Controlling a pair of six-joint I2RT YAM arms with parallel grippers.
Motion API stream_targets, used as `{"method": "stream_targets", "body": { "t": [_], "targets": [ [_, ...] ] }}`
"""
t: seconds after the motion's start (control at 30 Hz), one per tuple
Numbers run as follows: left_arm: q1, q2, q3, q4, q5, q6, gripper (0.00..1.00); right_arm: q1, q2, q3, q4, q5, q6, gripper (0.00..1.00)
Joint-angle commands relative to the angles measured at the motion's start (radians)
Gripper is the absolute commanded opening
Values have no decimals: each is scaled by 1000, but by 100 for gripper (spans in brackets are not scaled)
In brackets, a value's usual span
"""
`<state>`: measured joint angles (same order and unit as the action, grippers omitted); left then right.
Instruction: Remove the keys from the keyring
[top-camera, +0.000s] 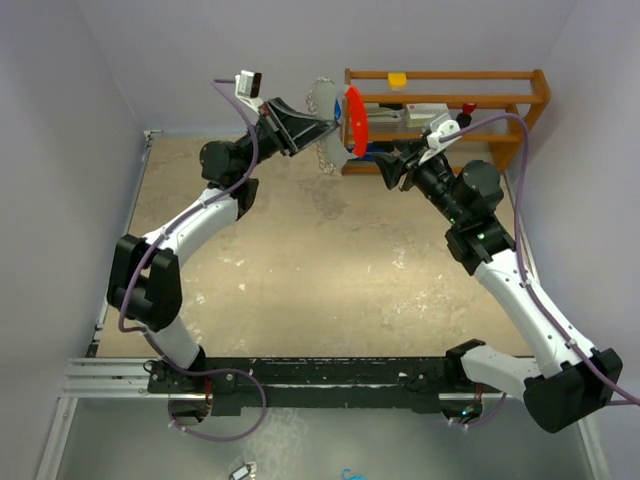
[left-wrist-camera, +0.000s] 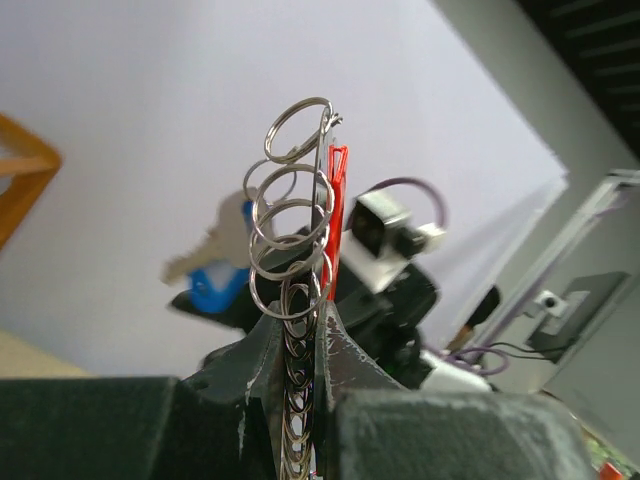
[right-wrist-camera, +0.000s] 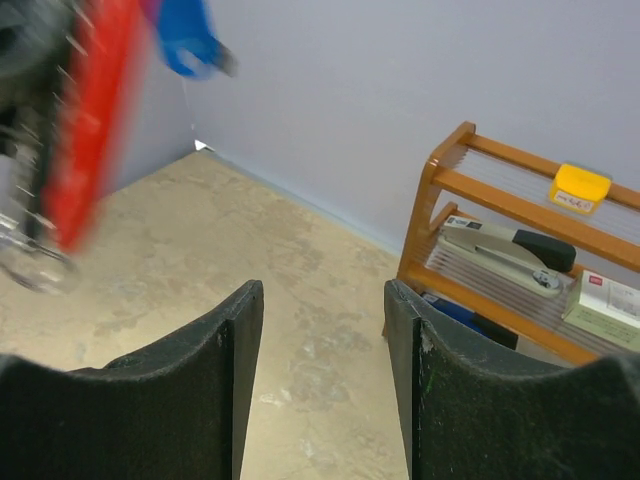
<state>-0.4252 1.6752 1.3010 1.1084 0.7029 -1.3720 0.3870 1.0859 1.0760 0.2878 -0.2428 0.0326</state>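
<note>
My left gripper is raised high at the back and shut on the keyring, pinching its silvery chain and rings. The flat red-and-white fob stands edge-on beside the rings and shows as a thin red edge in the left wrist view. A key with a blue head hangs behind the rings, blurred. In the right wrist view the blue head and the red fob are at the top left, blurred. My right gripper is open and empty, just right of the fob, apart from it.
A wooden rack stands at the back right against the wall, holding a stapler, a yellow piece and small boxes. The tan tabletop lies below both arms. A small silvery object lies in front of the base rail.
</note>
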Motion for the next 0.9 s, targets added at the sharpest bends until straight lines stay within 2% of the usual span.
{"method": "stream_targets", "body": {
  "t": [0.0, 0.07, 0.17, 0.33, 0.53, 0.7, 0.87],
  "targets": [
    [15, 52, 110, 437, -33, -400, 0, 4, 26, -16, 125, 38, -60, 55],
    [15, 92, 143, 548, -65, -527, 0, -1, 43, -17, 160, 38, -71, 55],
    [15, 103, 142, 570, -106, -576, 0, -14, 57, -24, 236, -2, -67, 55],
    [14, 25, 106, 425, -90, -456, 0, -65, 66, -22, 367, -128, -34, 62],
    [11, -111, 49, 221, -76, -238, 0, -124, 78, -13, 585, -359, 152, 69],
    [-16, -122, 36, 244, -56, -236, 0, -125, 131, 9, 804, -452, 323, 68],
    [-33, -149, -52, 305, -46, -271, 0, -125, 221, 73, 963, -530, 472, 68]
  ]
}}
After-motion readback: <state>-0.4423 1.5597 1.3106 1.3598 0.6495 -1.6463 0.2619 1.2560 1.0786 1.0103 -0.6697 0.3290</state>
